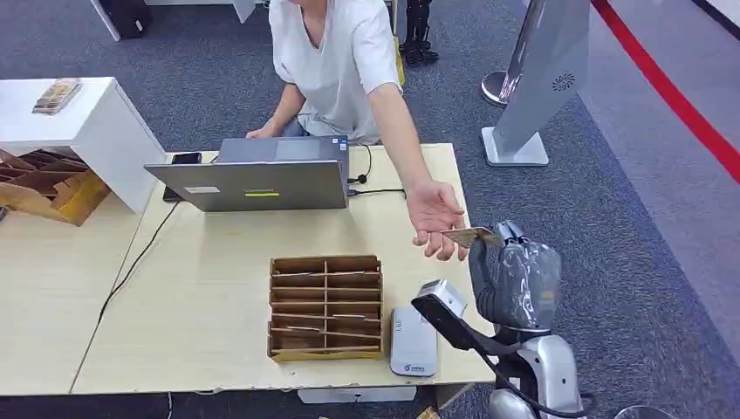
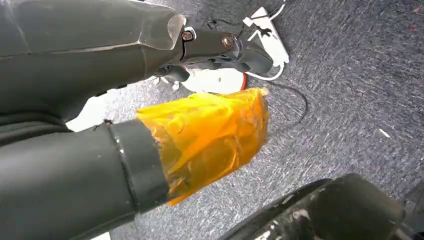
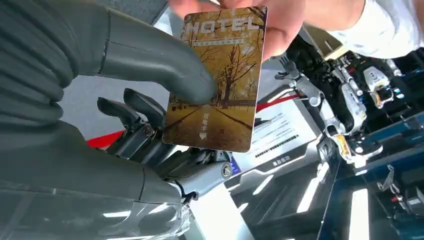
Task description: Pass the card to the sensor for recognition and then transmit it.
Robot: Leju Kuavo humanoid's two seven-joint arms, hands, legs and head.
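The right hand (image 1: 510,262) is raised off the counter's (image 1: 209,288) edge, to the right of the wooden slotted organizer (image 1: 325,306), and it pinches the card (image 1: 471,236) between its thick grey thumb and darker fingers. In the right wrist view the card (image 3: 220,80) reads "HOTEL" above a golden picture of trees along a path, with the thumb pressed flat on its face. A person's hand (image 1: 435,216), palm up, reaches over from behind the laptop (image 1: 253,179) and meets the far end of the card; in the right wrist view the person's fingertips (image 3: 280,25) touch that end of it, but the person's hand is still open and does not grip it.

The white card sensor (image 1: 413,339) lies flat on the counter just right of the organizer, near the front edge, and the card is well above and beyond it. A dark bracket on the right arm crosses over the sensor's upper corner.

The left hand (image 2: 200,135) hangs over grey carpet, with yellow tape wrapped round 1 thick digit and nothing between its fingers; I cannot tell whether they are spread or curled.
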